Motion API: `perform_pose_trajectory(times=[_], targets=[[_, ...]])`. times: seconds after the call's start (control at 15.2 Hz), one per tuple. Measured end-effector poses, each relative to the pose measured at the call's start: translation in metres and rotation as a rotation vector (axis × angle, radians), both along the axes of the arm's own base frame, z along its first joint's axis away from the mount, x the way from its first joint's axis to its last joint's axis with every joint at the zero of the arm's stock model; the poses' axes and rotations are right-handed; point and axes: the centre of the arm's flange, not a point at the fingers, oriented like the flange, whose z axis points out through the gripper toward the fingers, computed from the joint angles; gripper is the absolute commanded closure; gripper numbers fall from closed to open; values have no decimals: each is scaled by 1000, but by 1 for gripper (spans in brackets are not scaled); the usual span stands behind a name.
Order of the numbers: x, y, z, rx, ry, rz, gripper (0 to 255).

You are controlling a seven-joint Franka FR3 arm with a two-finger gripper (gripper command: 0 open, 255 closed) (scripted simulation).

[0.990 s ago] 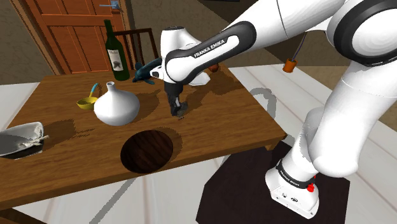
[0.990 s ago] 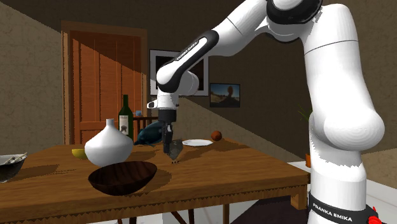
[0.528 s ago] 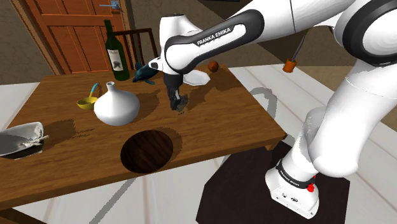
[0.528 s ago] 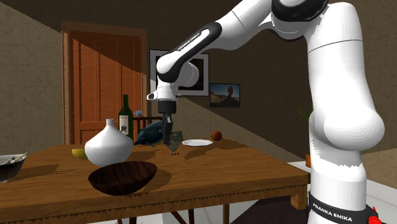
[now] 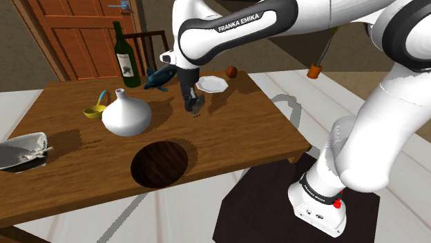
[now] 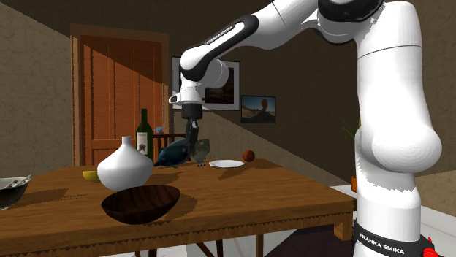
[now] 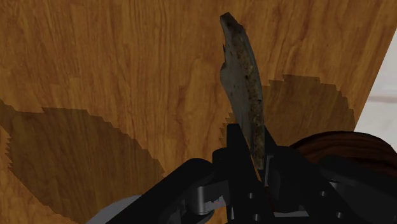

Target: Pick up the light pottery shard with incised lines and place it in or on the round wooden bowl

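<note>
The tool (image 5: pixel 192 105) is hanging above the bench (image 5: pixel 238 131), its two black fingers pinching one end of the pottery shard (image 5: pixel 199 104). In the wrist view the tool (image 7: pixel 251 151) is clasping the shard (image 7: pixel 242 83), a thin, mottled grey-brown sliver seen edge-on. The shard is sticking out well past the fingertips, over the wood grain of the bench (image 7: pixel 127 63). In the second exterior view the shard (image 6: pixel 202 151) is dangling at the tip of the tool (image 6: pixel 194 150), clear of the bench (image 6: pixel 256 193). The round dark wooden bowl (image 5: pixel 160 163) is sitting near the bench's front edge, well apart from the tool, just in front of a white vase (image 5: pixel 126 114).
</note>
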Motion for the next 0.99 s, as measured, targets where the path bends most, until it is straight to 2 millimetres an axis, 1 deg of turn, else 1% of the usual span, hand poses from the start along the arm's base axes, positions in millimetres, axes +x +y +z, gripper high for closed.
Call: perform_pose_trajectory(times=[0.4, 0.46, 0.73, 0.99], targets=[[0, 1, 32, 0, 0, 0, 255], [-1, 7, 35, 0, 0, 0, 255], [-15, 50, 40, 0, 0, 1, 255], [-26, 102, 44, 0, 0, 2, 255]])
